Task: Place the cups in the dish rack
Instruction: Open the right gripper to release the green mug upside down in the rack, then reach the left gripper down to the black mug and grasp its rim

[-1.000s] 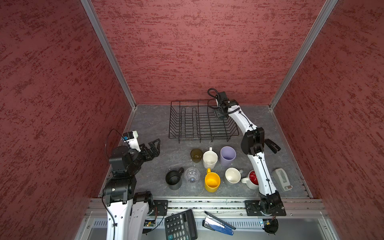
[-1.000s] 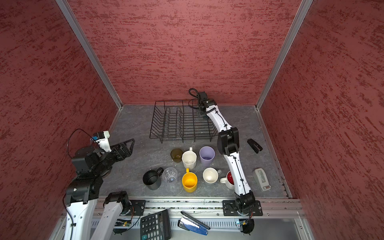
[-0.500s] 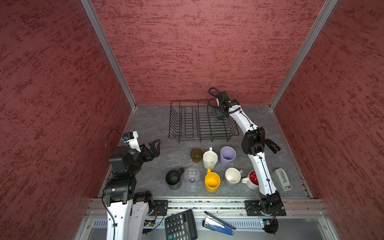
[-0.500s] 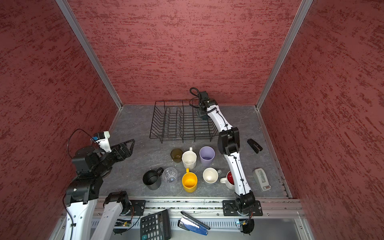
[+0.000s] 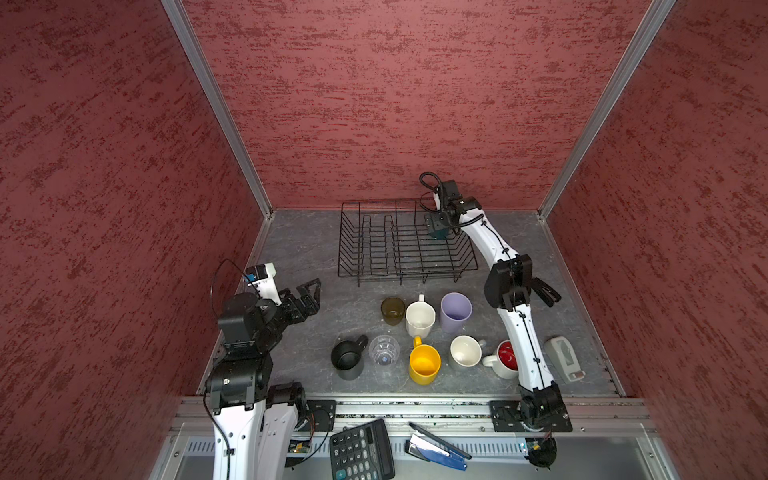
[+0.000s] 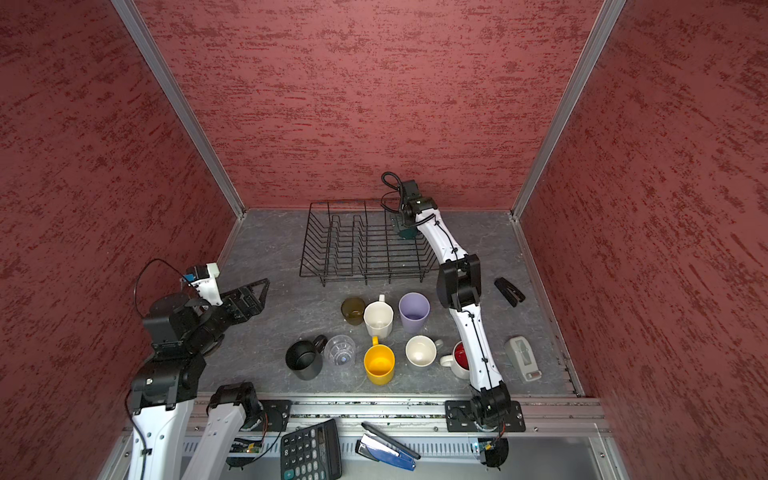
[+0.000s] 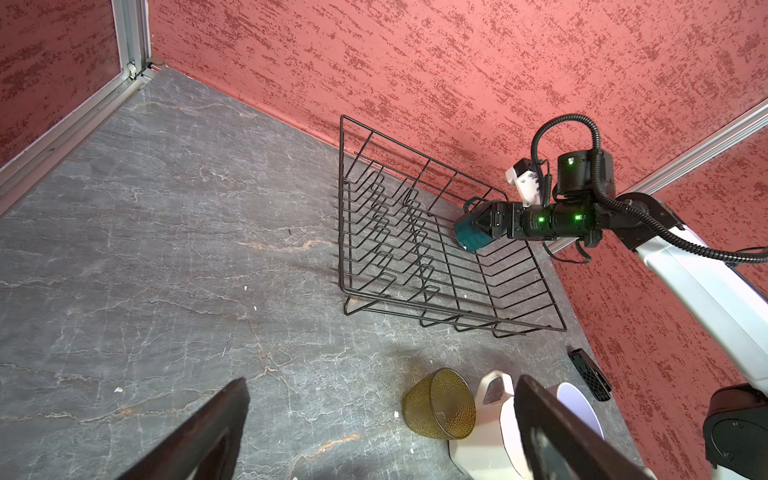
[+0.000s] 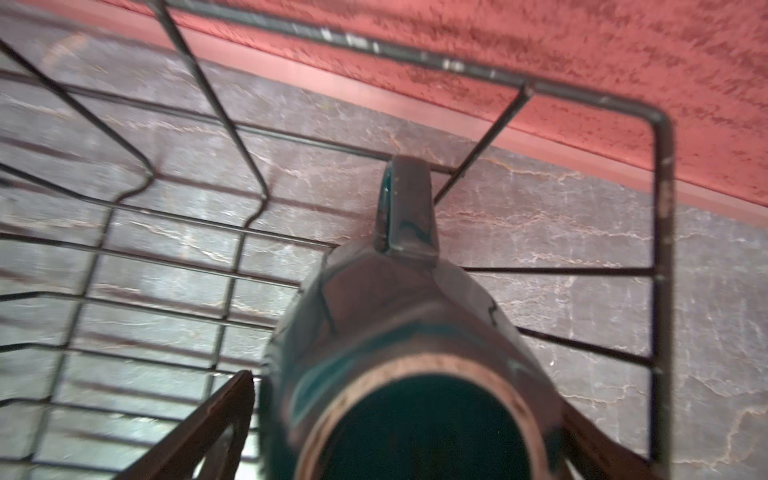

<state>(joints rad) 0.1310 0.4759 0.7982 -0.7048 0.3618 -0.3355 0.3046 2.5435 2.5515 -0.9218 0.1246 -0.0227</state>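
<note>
The grey stone-patterned tabletop is carrying a black wire dish rack near the red back wall. The rack is holding one cup, a glossy teal mug, in its far right corner. The right hand is straddling that mug; it is opening to let go. The left hand is hovering wide and empty at the tabletop's left side. Eight cups are standing outside the rack: lavender tumbler, white mug, olive-brown textured glass, black mug, clear glass, yellow mug, grey mug, red-lined white mug.

Right arm: white links, black joints, ribbed black cable, perhaps green LEDs.
</note>
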